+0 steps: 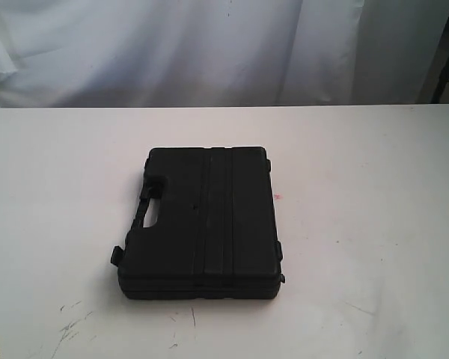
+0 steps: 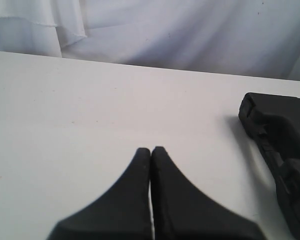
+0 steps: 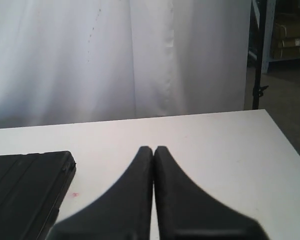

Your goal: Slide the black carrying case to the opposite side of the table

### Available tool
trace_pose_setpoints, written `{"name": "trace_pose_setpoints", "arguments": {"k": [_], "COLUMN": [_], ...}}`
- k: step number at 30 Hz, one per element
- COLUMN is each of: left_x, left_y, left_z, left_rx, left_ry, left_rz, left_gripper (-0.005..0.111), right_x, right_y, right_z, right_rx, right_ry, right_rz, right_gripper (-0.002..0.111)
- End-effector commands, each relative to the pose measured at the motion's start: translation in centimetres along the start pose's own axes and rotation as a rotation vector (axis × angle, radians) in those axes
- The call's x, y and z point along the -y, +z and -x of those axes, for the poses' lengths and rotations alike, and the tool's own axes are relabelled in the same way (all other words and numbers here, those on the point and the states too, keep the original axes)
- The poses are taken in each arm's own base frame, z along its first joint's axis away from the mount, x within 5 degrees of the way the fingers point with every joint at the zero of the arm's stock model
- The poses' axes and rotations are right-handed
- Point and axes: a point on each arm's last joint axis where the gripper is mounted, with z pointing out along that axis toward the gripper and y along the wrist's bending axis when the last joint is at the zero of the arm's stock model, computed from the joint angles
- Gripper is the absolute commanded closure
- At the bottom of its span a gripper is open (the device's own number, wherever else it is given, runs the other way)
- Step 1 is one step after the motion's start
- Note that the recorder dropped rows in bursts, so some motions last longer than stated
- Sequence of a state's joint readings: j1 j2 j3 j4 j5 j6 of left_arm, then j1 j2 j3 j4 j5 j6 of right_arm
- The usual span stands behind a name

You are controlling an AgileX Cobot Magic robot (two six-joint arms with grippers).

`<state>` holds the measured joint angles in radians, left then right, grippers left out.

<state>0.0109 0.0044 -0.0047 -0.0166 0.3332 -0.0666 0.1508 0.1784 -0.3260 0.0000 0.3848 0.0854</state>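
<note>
The black carrying case lies flat near the middle of the white table, its handle side facing left. No arm shows in the exterior view. In the left wrist view my left gripper is shut and empty above bare tabletop, with the case's handle end off to one side and apart from it. Seen from the right wrist, my right gripper is shut on nothing, and a corner of the case lies apart from the fingertips.
A tiny red spot marks the table just right of the case. Dark scuffs streak the front left. White curtains hang behind the far edge. A dark stand and shelving lie beyond the table's corner.
</note>
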Motion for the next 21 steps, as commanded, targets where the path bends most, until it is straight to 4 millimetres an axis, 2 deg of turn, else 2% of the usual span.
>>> {"name": "trace_pose_setpoints", "arguments": {"k": [1, 7, 15, 21], "left_x": [0.0, 0.0, 0.0, 0.0], "left_y": [0.0, 0.0, 0.0, 0.0], "left_z": [0.0, 0.0, 0.0, 0.0], "left_rx": [0.015, 0.015, 0.015, 0.015], "left_ry": [0.0, 0.0, 0.0, 0.0], "left_rz": [0.001, 0.001, 0.001, 0.001], "left_gripper": [0.107, 0.107, 0.107, 0.107], "right_x": [0.1, 0.2, 0.6, 0.8], "right_y": [-0.3, 0.0, 0.5, 0.7], "right_z": [-0.4, -1.2, -5.2, -7.0], "right_rx": [0.019, 0.003, 0.025, 0.048], "right_ry": [-0.059, -0.057, 0.004, 0.006], "right_rz": [-0.011, -0.011, -0.03, -0.028], "right_gripper": [0.108, 0.108, 0.108, 0.108]}}
